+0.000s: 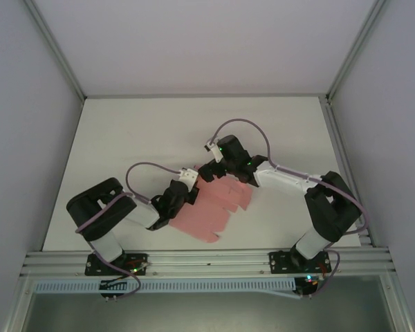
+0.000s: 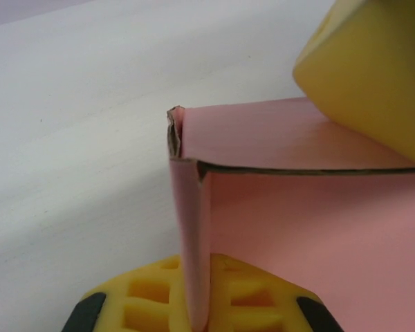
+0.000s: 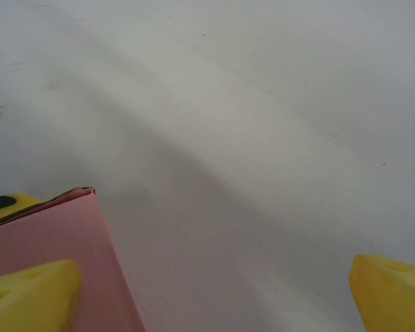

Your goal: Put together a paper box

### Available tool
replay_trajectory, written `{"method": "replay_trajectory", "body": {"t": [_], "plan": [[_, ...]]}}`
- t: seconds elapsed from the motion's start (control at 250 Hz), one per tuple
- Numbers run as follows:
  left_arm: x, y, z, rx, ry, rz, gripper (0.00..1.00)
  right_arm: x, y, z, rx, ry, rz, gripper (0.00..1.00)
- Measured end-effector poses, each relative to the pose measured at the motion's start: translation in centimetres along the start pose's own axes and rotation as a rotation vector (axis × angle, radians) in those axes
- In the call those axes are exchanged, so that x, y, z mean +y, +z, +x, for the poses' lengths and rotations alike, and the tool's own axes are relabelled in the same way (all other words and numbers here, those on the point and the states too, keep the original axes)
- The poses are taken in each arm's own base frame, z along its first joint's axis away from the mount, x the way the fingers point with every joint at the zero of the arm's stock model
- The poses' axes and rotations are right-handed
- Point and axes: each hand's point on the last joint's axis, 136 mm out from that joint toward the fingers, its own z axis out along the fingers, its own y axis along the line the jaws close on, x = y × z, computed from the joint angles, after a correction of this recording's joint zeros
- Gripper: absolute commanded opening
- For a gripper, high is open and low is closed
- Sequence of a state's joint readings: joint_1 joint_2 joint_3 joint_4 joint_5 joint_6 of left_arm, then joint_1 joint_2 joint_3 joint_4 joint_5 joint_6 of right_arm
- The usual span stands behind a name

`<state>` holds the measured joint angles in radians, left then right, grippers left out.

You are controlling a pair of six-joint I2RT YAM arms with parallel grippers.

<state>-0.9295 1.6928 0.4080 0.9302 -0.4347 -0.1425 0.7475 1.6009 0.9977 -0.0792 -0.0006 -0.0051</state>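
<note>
Near the tabletop's [image 1: 159, 124] front edge, the left arm [image 1: 117, 214] reaches in from 7 o'clock and the right arm [image 1: 297, 183] from 5 o'clock. They meet over the paper box [image 1: 218, 207] — a pink die-cut sheet lying mostly flat, toward 6 o'clock of the tabletop's middle. The left jaws are clamped together on a pink flap [image 2: 194, 235] folded square to the adjoining panel [image 2: 297, 235], its corner creased. The right jaws stand wide apart, gripping nothing — one yellow finger [image 3: 31, 297] sits just beside the raised pink card, the other well apart at 5 o'clock in the right wrist view. Beyond, at 12 o'clock, white tabletop runs to the pale back wall [image 1: 207, 41].
</note>
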Motion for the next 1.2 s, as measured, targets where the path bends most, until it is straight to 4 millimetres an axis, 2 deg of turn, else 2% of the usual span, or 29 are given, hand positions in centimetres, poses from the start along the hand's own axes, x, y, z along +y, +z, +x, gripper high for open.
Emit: {"method": "replay_trajectory", "body": {"t": [0.092, 0.164, 0.268, 0.375, 0.443, 0.519, 0.667, 0.839, 1.018, 1.202], "plan": [[0.2, -0.1, -0.3, 0.001, -0.011, -0.012, 0.0, -0.2, -0.9, -0.3, -0.016, -0.001, 0.037, 1.0], [0.5, -0.5, -1.1, -0.014, -0.017, -0.033, 0.0, -0.2, -2.6, -0.6, -0.038, -0.003, 0.065, 1.0], [1.6, -1.2, -2.9, -0.046, -0.037, -0.085, 0.0, -1.0, -6.9, -2.6, -0.133, 0.02, 0.128, 1.0], [2.6, -2.0, -4.9, -0.08, -0.076, -0.133, 0.0, -2.7, -12.7, -5.2, -0.276, 0.076, 0.212, 1.0], [3.1, -2.5, -6.0, -0.098, -0.103, -0.151, 0.0, -4.0, -15.4, -5.5, -0.333, 0.117, 0.266, 1.0], [3.5, -3.0, -6.9, -0.113, -0.125, -0.164, 0.0, -5.2, -16.8, -4.7, -0.34, 0.15, 0.316, 1.0], [3.9, -3.8, -7.6, -0.12, -0.16, -0.174, 0.0, -7.0, -15.9, -1.2, -0.245, 0.185, 0.377, 1.0], [4.1, -4.4, -8.0, -0.122, -0.172, -0.171, 0.0, -7.1, -13.3, 1.8, -0.138, 0.186, 0.37, 1.0], [3.8, -4.8, -8.7, -0.139, -0.187, -0.148, 0.0, -5.2, -10.4, 2.3, -0.135, 0.196, 0.252, 1.0], [3.4, -4.8, -8.6, -0.136, -0.194, -0.131, 0.0, -3.6, -9.1, 1.4, -0.264, 0.263, 0.132, 1.0]]}}
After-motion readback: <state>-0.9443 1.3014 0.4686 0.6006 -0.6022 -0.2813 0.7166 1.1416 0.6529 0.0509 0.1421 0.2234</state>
